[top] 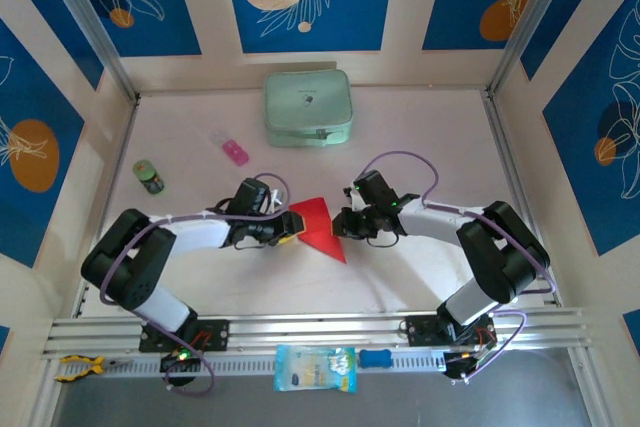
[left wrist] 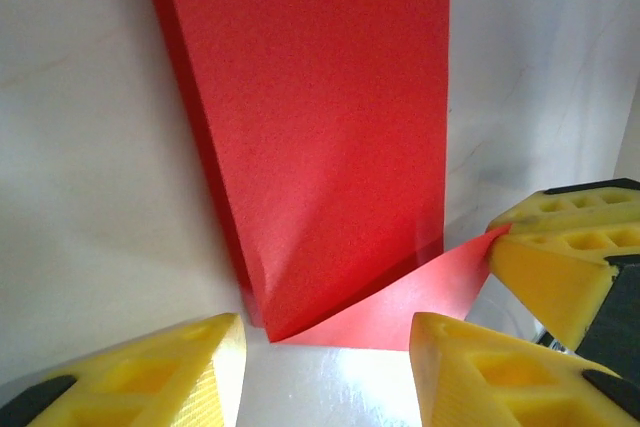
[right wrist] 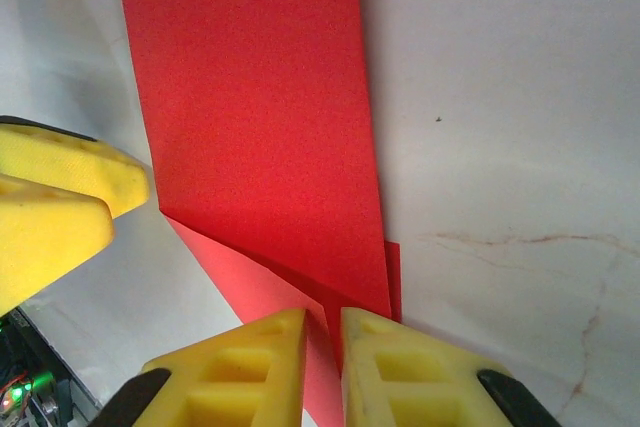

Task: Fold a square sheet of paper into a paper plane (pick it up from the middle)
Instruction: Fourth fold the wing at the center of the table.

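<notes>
The sheet of paper (top: 318, 227) is bright red and plain. It lies in the middle of the surface (top: 420, 137), partly folded into a long shape with one sharp tip. From above, its long side runs from 11 o'clock to 5 o'clock. The sharp tip points to 5 o'clock.

The right jaws sit at 3 o'clock from the paper. From the right wrist, their yellow fingers (right wrist: 400, 367) are a little apart with a red edge of the paper between them, so they are not yet grasping the paper.

The left jaws sit at 9 o'clock from the paper. From the left wrist, their yellow fingers (left wrist: 150, 377) stand wide apart and hold nothing. A folded corner of the paper lies between them.

At 12 o'clock from the paper, well apart, is a pale green case (top: 308, 107). The mark on its lid is too small to read. At 10 o'clock lies a small pink block (top: 234, 152). Farther left is a little green tin (top: 150, 177). At 6 o'clock, on the metal rail, lies a blue packet (top: 315, 367). Its writing is too blurry to read.
</notes>
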`<action>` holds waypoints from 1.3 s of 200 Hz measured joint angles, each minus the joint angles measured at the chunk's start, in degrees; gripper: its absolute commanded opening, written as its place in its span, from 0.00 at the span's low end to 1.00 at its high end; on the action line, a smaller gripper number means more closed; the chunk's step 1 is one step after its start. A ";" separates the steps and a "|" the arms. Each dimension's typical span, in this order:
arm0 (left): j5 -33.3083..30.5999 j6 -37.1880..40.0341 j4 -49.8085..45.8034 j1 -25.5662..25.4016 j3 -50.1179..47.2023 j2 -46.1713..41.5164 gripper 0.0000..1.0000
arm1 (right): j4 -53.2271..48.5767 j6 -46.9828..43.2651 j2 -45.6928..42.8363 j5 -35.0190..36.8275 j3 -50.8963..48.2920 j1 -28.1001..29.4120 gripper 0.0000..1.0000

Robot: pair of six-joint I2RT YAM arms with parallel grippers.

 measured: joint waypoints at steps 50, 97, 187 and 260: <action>0.57 0.00 -0.07 0.07 1.62 1.27 0.47 | 1.36 0.02 -0.98 -0.61 -0.76 -1.20 0.16; 1.03 -0.28 -0.02 0.11 1.84 2.75 0.47 | 2.21 0.26 -1.18 -0.81 -1.70 -1.90 0.14; -2.43 -0.39 -3.87 0.15 1.84 0.20 0.52 | 3.02 0.44 -1.51 -2.32 -1.70 -1.90 0.20; -2.23 -0.42 -3.65 0.22 1.95 1.36 0.51 | 3.89 -0.02 -1.51 -4.57 -2.05 -1.95 0.31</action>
